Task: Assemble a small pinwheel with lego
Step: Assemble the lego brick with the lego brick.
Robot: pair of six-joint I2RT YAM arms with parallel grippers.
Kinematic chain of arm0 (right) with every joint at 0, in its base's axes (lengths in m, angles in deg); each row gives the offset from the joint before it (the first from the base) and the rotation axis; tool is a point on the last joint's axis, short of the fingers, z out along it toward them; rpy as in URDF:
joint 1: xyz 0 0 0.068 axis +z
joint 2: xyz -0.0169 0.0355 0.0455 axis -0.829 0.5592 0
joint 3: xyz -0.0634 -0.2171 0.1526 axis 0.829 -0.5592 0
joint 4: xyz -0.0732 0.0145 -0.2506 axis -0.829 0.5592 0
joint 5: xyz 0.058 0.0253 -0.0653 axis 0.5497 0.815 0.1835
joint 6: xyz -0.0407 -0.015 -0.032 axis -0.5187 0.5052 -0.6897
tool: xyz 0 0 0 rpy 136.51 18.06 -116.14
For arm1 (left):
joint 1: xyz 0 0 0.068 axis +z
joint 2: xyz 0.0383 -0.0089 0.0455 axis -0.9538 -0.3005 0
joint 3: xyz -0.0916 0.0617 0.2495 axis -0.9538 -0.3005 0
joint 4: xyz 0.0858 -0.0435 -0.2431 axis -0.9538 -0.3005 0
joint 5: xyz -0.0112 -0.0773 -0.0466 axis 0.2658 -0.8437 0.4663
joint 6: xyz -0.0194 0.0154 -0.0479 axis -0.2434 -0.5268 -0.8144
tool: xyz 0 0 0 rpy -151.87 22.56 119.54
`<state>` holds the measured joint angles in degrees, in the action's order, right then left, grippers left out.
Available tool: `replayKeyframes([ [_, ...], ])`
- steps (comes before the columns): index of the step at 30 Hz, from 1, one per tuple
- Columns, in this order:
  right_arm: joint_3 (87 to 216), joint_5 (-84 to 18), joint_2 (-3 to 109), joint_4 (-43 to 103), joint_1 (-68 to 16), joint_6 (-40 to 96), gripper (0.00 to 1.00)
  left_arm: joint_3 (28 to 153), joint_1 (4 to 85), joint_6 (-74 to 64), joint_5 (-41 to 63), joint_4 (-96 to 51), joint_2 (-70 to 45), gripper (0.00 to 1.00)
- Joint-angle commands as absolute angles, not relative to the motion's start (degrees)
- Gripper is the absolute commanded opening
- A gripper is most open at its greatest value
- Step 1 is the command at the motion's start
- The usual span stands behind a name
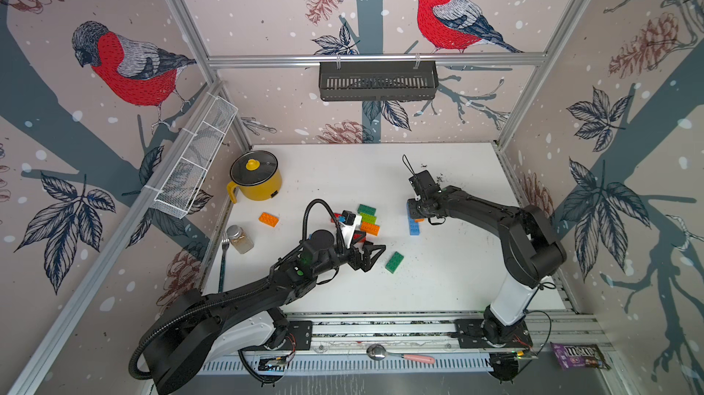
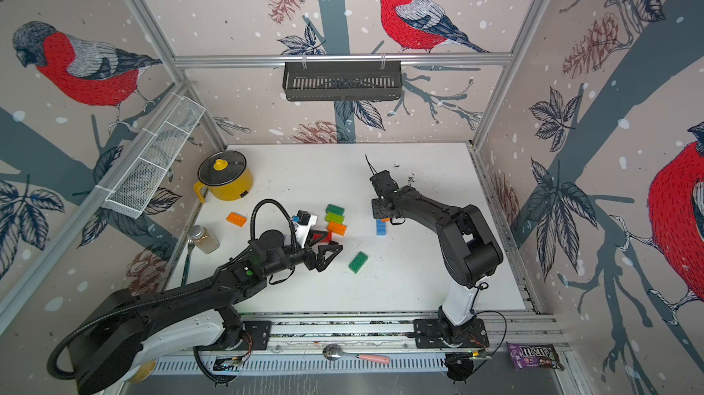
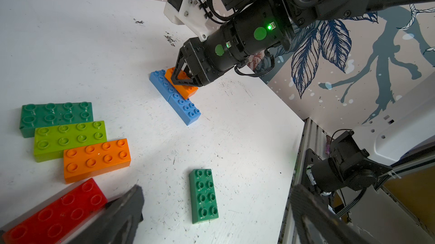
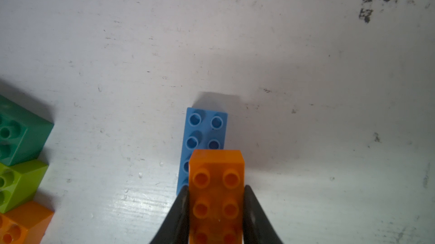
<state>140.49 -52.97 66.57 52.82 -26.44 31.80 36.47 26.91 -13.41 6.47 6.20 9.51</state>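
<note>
My right gripper [image 4: 216,188] is shut on an orange lego brick [image 4: 216,174], holding it over the near end of a blue brick [image 4: 204,130]. In the left wrist view the blue bricks [image 3: 175,99] form a line of two. My left gripper [image 1: 371,256] stands open above the table, with a loose dark green brick [image 3: 203,195] lying flat just beyond its fingertips [image 3: 127,207], untouched. Dark green [image 1: 366,209], lime [image 1: 368,217] and orange [image 1: 370,228] bricks lie side by side; a red one [image 3: 54,214] sits partly under the left gripper. Another orange brick [image 1: 268,219] lies alone.
A yellow pot [image 1: 256,180] stands at the back left, with a jar [image 1: 240,239] and a fork [image 1: 224,260] along the left edge. On the front rail lie a spoon [image 1: 396,355] and a candy bag [image 1: 577,355]. A wire basket [image 1: 194,161] hangs on the left wall.
</note>
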Motion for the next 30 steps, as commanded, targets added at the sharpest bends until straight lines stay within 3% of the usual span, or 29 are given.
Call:
replayKeyframes([
  [1, 140.9, -53.7, 67.1, 53.1, -26.1, 32.7, 0.1, 36.5, 26.8, -13.1, 6.1, 10.0, 9.6, 0.97],
  [30, 139.4, -55.2, 66.6, 54.3, -25.7, 35.1, 0.08, 36.5, 26.7, -13.7, 6.5, 9.5, 9.9, 0.97],
])
